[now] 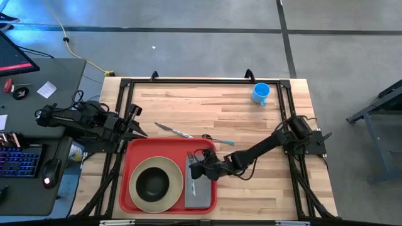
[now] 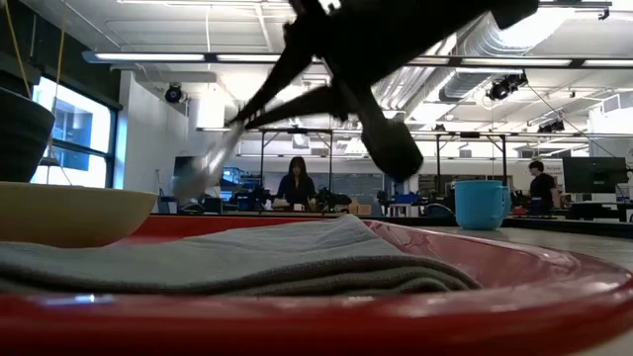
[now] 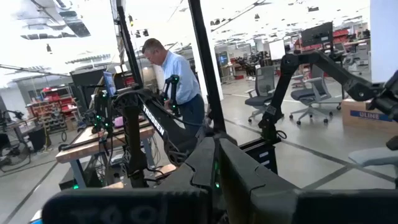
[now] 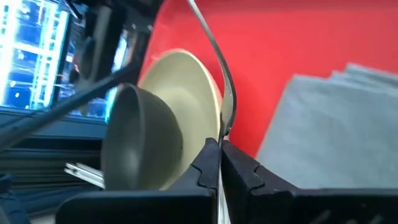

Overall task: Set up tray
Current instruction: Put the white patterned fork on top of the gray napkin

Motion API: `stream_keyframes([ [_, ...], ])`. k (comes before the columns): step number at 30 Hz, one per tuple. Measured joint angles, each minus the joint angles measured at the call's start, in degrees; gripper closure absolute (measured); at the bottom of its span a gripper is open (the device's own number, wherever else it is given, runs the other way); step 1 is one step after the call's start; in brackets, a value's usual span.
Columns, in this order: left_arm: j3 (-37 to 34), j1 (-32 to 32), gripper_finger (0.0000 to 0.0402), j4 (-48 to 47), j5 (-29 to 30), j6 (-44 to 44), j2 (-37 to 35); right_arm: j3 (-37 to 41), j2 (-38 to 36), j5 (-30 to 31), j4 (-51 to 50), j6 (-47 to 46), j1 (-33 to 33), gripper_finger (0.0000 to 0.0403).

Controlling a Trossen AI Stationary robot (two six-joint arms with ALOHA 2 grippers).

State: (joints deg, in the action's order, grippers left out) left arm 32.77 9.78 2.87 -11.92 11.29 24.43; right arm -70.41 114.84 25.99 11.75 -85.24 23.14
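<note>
The red tray (image 1: 168, 147) lies directly under the right gripper (image 1: 195, 168), and it is the largest thing on the table (image 1: 213, 100); one tray only. On it, beside the gripper toward the left arm, stands one cream plate (image 1: 156, 182) with one dark bowl (image 1: 152, 182) in its middle, and just below the gripper lies one grey napkin (image 1: 198, 188), folded. The right gripper has its fingers pressed together on the handle of one fork (image 4: 219, 87), which is held above the napkin and does not seem to touch it yet. I judge that the step in hand is to put the fork on the napkin, so the next move calls for lowering the gripper until the fork lies flat on the cloth, and only then letting the fingers spread; if it releases too high, the fork may slide off toward the plate. Behind the gripper, on the bare wood just past the tray's far rim, wait one knife (image 1: 174, 130) and one spoon (image 1: 217, 139), near each other, so two pieces of cutlery are not yet placed. Well apart, at the far corner of the table, stands one blue mug (image 1: 260, 93). The left gripper (image 1: 136, 122) waits at the tray's far left corner; I cannot tell how its fingers stand.
</note>
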Motion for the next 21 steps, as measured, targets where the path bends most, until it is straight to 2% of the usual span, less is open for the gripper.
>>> stream_keyframes([
  [21,0.0,0.0,0.0346,-0.8,-0.1,-1.7,0.0,0.0,5.9,-2.1,10.2,-2.2,1.7,0.0403],
])
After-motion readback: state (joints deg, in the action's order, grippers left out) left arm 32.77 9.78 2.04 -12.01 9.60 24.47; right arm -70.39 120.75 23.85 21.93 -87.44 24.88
